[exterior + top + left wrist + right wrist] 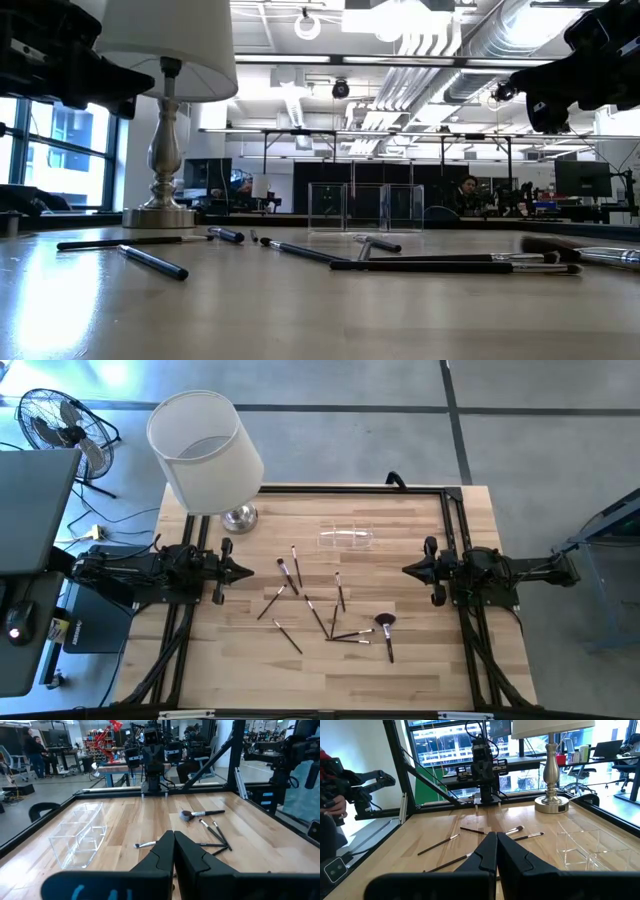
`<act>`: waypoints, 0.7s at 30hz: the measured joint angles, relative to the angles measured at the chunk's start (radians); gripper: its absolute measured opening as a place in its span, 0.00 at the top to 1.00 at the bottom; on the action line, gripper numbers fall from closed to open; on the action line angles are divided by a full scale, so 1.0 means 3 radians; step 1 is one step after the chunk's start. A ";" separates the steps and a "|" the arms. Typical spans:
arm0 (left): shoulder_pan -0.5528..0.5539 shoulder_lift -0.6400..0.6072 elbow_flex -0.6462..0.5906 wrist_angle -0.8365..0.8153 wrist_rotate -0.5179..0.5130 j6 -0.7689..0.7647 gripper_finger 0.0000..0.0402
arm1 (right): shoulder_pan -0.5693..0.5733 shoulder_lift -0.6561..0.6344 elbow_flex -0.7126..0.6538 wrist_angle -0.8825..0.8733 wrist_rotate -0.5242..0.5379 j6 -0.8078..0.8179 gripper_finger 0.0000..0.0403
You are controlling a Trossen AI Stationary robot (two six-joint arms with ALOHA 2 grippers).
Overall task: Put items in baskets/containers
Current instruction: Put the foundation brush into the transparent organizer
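Both grippers (pixel 247 571) (pixel 408 569) shut, facing inward

Table (pixel 400 660) pale wood planks w/ smooth satin sheen, holder (pixel 346 537) clear glossy plastic, brushes (pixel 330 610) thin dark handles w/ shiny silver metal ferrules, one fluffy reddish-brown head, lamp (pixel 205 452) matt white fabric-look shade, polished metal base, grippers matt black.

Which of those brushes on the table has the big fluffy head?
The brush lying nearest the right arm: its head is wide and reddish-brown, while the other brushes have only small tips.
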 joint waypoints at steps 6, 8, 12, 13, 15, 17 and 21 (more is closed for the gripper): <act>0.0000 0.0005 0.0000 0.0047 -0.0297 -0.0186 1.00 | 0.0000 0.0000 0.0000 0.0000 0.0000 0.0000 1.00; 0.0001 0.0095 0.0003 0.0163 -0.0393 -0.0257 1.00 | 0.0000 0.0000 0.0000 0.0000 0.0001 0.0000 1.00; 0.0000 0.0566 0.0127 0.0257 -0.0667 -0.0209 1.00 | 0.0000 0.0000 0.0000 0.0001 0.0000 0.0000 1.00; 0.0000 0.0716 0.0178 0.0347 -0.0734 -0.0170 1.00 | 0.0000 0.0000 0.0000 0.0000 0.0000 0.0000 1.00; 0.0001 0.1054 0.0296 0.0527 -0.0821 -0.0142 1.00 | 0.0001 0.0001 0.0000 0.0000 0.0000 0.0000 1.00; 0.0001 0.1408 0.0452 0.0584 -0.0889 -0.0145 1.00 | 0.0000 0.0000 0.0000 0.0000 0.0000 0.0000 1.00; 0.0000 0.2207 0.0987 0.0455 -0.0940 -0.0353 1.00 | 0.0000 0.0000 0.0000 0.0000 0.0000 0.0000 1.00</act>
